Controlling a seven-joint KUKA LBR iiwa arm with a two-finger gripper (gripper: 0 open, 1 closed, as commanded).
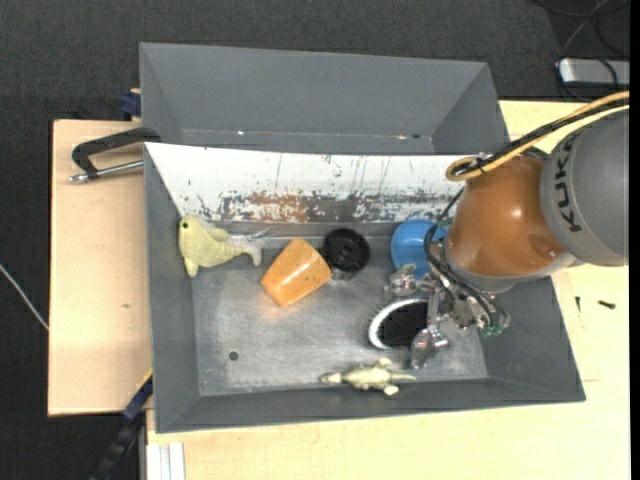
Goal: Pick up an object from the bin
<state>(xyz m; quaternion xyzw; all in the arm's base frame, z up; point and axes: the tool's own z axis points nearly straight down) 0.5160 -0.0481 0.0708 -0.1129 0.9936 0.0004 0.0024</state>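
Note:
My gripper (pixel 428 346) hangs low at the bin's right side, under the orange wrist cover. Its metal tip sits at the right rim of a black round disc with a white edge (pixel 395 325), lying flat on the bin floor. A blue round object (pixel 409 243) lies just behind the gripper, partly hidden by the cover. A small pale toy lizard (pixel 366 377) lies near the front wall, just left of and below the gripper tip.
An orange cup (pixel 295 272) lies on its side at mid-bin. A black round cap (pixel 345 249) sits behind it. A pale yellow toy animal (pixel 207 247) rests at the back left. The left front floor is bare.

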